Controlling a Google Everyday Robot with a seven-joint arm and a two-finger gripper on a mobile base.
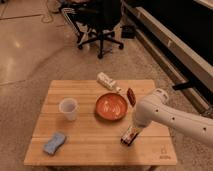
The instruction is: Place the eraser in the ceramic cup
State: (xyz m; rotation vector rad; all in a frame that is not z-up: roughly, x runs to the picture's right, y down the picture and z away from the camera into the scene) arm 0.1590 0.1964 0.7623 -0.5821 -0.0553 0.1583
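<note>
The end effector is hanging right at the eraser near the table's front right, its grip state impossible to tell, well apart from the ceramic cup.

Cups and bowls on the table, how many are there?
2. The ceramic cup stands left of centre; the orange-red bowl sits mid-table. The gripper is down at the eraser, front right. None seem hidden.
</note>
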